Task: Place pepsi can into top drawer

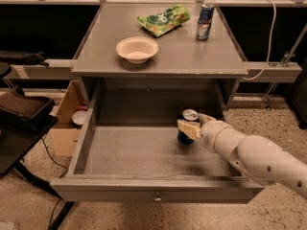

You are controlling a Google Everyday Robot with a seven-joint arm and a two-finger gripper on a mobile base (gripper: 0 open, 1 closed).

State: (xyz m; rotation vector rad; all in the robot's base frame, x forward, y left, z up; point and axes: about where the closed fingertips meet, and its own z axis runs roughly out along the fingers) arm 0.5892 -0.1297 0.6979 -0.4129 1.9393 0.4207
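Observation:
The top drawer (124, 152) of the grey cabinet is pulled wide open, with its small round knob (157, 199) at the front centre. The pepsi can (187, 126), dark blue with a silver top, is upright inside the drawer at the right, on or just above the floor; I cannot tell which. My gripper (192, 127) reaches in from the lower right on the white arm (254, 159) and is shut on the can, with one tan finger (188, 128) across its front.
On the cabinet top (182, 56) stand a cream bowl (137, 49), a green chip bag (163, 19) and a taller slim blue-and-silver can (205, 14). A cardboard box (64, 119) and a black chair (21, 114) are at the left. A white cable (273, 42) hangs at the right.

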